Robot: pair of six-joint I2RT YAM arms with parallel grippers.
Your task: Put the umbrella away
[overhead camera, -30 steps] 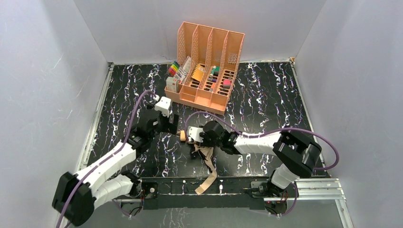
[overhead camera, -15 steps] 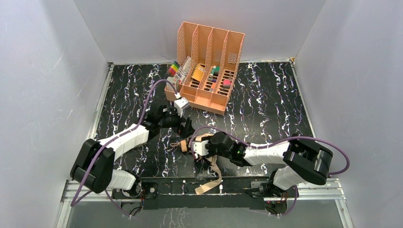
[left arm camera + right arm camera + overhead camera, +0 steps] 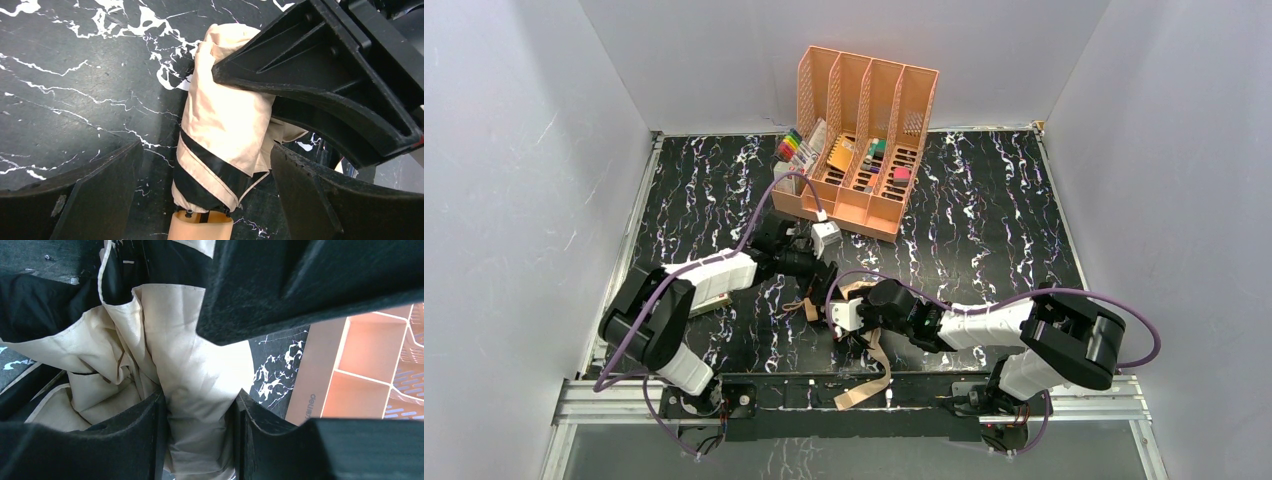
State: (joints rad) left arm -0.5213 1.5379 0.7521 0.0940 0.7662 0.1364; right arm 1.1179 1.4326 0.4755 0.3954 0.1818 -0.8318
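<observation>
The umbrella (image 3: pixel 225 115) lies on the surface (image 3: pixel 984 220) near its front edge, its bunched canopy clamped between the right fingers (image 3: pixel 75 450). Just beyond, the left fingers (image 3: pixel 90 200) stand wide apart on either side of its handle end.

Bright, even light from above fills the white enclosure; shadows on the dark table (image 3: pixel 994 230) are soft. Up close, the umbrella (image 3: pixel 225 120) fabric is crisp, while the nearest black edges are murky and blurred.
</observation>
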